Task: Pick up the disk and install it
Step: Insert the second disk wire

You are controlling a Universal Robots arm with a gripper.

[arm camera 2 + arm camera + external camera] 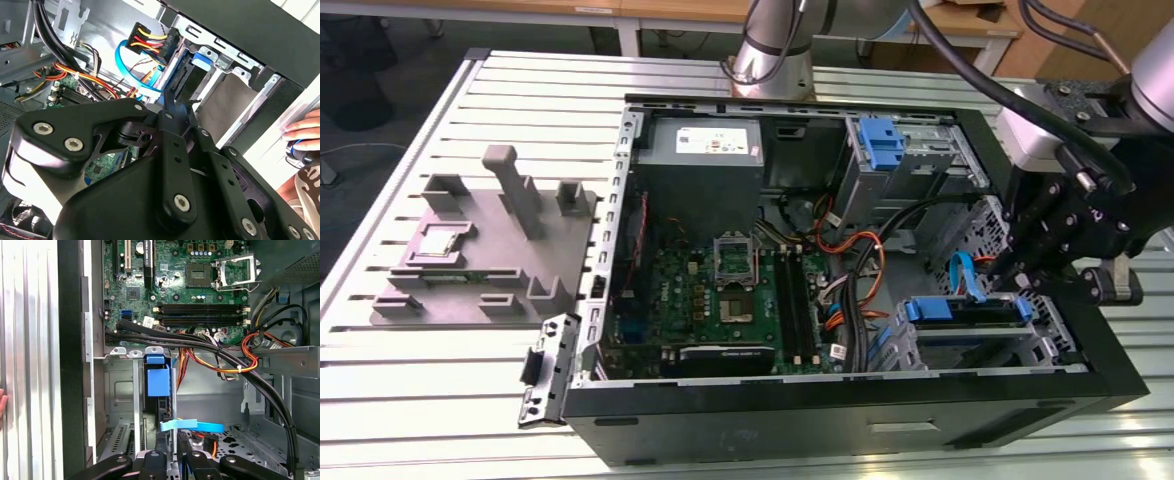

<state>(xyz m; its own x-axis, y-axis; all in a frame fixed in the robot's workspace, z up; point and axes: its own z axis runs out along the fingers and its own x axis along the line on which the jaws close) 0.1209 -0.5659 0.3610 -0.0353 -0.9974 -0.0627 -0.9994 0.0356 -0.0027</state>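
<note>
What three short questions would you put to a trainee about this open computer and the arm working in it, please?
1. True or false: the computer case lies open, with its motherboard showing.
2. In the exterior view, what is the gripper nearest to?
A. the power-supply box
B. the disk with its blue bracket, in the cage at the exterior view's right
C. the grey fixture on the table
3. Fill in: in the first wrist view, the flat cable beside the disk is coloured ____.

Key: 1 true; 2 B; 3 blue.
</note>
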